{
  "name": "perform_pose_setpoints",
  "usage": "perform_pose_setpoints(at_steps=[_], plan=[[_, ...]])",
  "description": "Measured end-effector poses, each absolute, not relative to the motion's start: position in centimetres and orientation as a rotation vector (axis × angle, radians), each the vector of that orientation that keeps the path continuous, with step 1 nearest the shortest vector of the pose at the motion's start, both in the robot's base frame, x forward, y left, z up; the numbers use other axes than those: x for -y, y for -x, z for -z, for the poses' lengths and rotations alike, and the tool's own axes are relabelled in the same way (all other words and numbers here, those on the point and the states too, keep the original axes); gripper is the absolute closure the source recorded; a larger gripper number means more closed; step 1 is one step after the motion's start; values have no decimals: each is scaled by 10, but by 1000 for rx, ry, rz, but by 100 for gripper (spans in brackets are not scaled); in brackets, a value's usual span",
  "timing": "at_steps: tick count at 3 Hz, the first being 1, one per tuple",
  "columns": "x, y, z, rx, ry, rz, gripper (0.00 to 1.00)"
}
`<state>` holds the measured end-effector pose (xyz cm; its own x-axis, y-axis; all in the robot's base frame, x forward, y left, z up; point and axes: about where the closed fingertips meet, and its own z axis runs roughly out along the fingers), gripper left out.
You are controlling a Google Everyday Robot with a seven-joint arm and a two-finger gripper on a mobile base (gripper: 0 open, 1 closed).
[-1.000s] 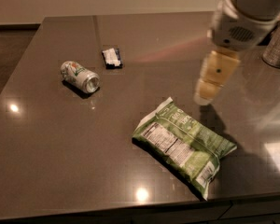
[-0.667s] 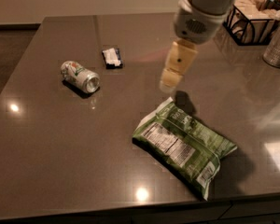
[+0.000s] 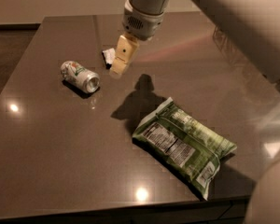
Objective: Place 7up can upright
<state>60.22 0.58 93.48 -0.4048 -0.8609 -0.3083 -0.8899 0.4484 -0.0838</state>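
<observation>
7up can (image 3: 80, 76), lying on its side at left of tabletop (image 3: 60, 148); pincer (image 3: 116, 71) hovering just right of it, holding nothing, opening cannot be told; hazard: an off-centre touch may roll the round body away, or tip it crooked

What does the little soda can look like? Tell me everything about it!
The 7up can is small and silver-white, with green and red marks, and it looks like thin metal. It lies on its side on the dark, shiny table, not upright, and one round metal end faces the camera. Only the table touches it. The gripper hangs in the air close beside it and is not touching it.
</observation>
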Motion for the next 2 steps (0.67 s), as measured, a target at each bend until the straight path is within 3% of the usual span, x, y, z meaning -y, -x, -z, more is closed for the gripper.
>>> perform_pose_setpoints(at_steps=[2], plan=[[-113, -621, -900, -2438, 1537, -181, 0]])
